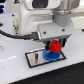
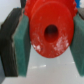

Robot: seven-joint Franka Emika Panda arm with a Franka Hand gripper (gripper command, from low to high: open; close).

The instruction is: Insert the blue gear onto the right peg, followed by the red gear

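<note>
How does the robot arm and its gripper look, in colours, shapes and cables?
The arm is white with rounded, smooth shells and grey parts near the wrist. A black cable curves along it from the exterior view's left. The gripper has a boxy grey body with a dark underside. In the wrist view, its fingers carry teal pads on dark, blocky backs.

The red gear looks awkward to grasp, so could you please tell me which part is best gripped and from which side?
Grip the red gear across its round outer rim, coming straight down from above with one finger on each side. That is how the gripper holds it here: the teal pads press on opposite edges, leaving the centre hole free. It sits over the blue gear on the plate.
</note>
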